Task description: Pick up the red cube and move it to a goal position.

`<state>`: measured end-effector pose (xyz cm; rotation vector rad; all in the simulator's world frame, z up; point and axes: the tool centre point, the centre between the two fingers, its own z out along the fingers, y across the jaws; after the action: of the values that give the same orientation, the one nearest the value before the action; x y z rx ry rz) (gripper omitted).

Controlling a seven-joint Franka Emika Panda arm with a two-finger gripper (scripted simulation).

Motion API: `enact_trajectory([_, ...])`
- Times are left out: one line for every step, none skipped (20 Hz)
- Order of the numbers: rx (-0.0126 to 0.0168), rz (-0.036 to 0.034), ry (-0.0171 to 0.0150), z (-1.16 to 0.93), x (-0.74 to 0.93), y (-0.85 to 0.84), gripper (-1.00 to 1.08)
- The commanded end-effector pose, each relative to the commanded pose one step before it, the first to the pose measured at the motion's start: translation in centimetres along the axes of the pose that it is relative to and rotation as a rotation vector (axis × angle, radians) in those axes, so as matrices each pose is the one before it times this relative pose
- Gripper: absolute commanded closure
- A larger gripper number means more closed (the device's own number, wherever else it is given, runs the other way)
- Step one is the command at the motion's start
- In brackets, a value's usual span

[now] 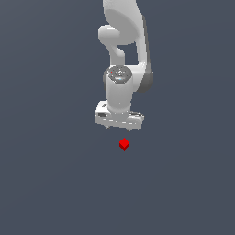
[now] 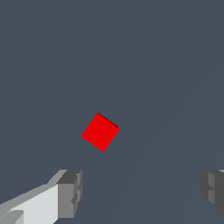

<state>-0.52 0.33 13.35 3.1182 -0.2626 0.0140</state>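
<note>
The red cube (image 1: 124,144) is a tiny bright red block lying on the flat grey surface, just below my white gripper (image 1: 120,129) in the exterior view. In the wrist view the red cube (image 2: 100,131) sits turned at an angle, apart from both grey fingertips (image 2: 70,194). The jaws stand wide apart with nothing between them, and the cube is not between the fingers. No goal marker shows in either view.
The white arm (image 1: 123,55) comes down from the top of the exterior view. A plain dark grey surface (image 1: 50,174) fills both views.
</note>
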Motion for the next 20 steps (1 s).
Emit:
enact_trajectory([0.00018,0.05355,-0.00136,1.005,0.011,-0.359,-0.92])
enact_trajectory([0.00016,0.02464,-0.00048,0.453,0.013,-0.161,-0.92])
enact_trajectory([0.00017,0.02583,-0.0005,0.475,0.015,-0.169,-0.92])
enact_trajectory([0.00018,0.0261,-0.0005,0.48,0.016,-0.171,-0.92])
enact_trajectory([0.00019,0.02629,-0.0005,0.484,0.016,-0.173,-0.92])
enact_trajectory([0.0002,0.02651,-0.00051,0.488,0.017,-0.174,-0.92])
enact_trajectory([0.00022,0.02672,-0.00051,0.492,0.018,-0.176,-0.92])
enact_trajectory([0.00023,0.02693,-0.00051,0.496,0.019,-0.179,-0.92])
enact_trajectory([0.00025,0.02717,-0.00052,0.5,0.02,-0.18,-0.92])
enact_trajectory([0.00027,0.0274,-0.00053,0.505,0.021,-0.182,-0.92])
enact_trajectory([0.00029,0.02764,-0.00054,0.509,0.023,-0.185,-0.92])
enact_trajectory([0.00032,0.02764,-0.00055,0.509,0.024,-0.185,-0.92])
enact_trajectory([0.00033,0.02654,-0.00054,0.489,0.024,-0.179,-0.92])
enact_trajectory([0.00033,0.02529,-0.00052,0.466,0.024,-0.171,-0.92])
enact_trajectory([0.00033,0.024,-0.0005,0.442,0.023,-0.163,-0.92])
enact_trajectory([0.00033,0.02271,-0.00049,0.418,0.022,-0.155,-0.92])
enact_trajectory([0.00033,0.02143,-0.00048,0.394,0.023,-0.147,-0.92])
enact_trajectory([0.00034,0.0201,-0.00047,0.369,0.023,-0.139,-0.92])
enact_trajectory([0.00035,0.01875,-0.00046,0.343,0.024,-0.13,-0.92])
enact_trajectory([0.00034,0.01742,-0.00045,0.319,0.023,-0.122,-0.92])
